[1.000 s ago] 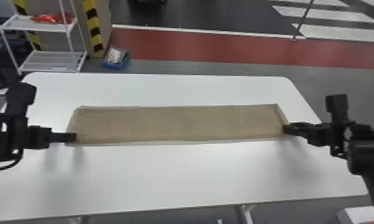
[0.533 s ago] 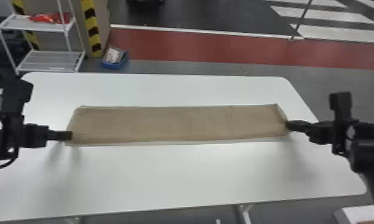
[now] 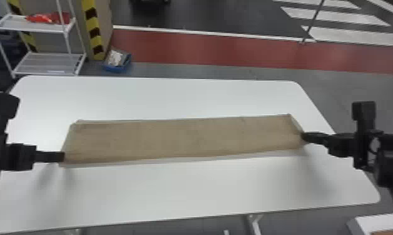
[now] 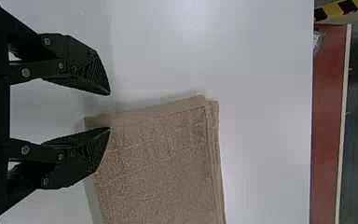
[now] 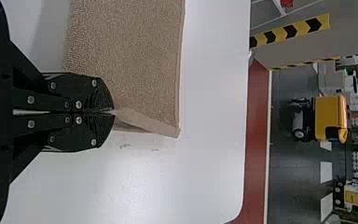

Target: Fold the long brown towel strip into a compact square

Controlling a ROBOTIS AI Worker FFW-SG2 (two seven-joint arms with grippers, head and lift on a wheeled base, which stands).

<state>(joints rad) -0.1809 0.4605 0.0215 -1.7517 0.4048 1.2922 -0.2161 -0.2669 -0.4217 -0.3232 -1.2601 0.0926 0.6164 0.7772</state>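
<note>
Towel strip clenched in right gripper; left wrist view reveals left gripper gaping.

A workshop-like hall, with hazard-striped pillar, floor markings and yellow vehicle.

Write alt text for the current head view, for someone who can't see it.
A long brown towel lies stretched across a white table, with the left gripper at its near left corner and the right gripper at its right end. A white shelf stands beyond, at upper left.
</note>
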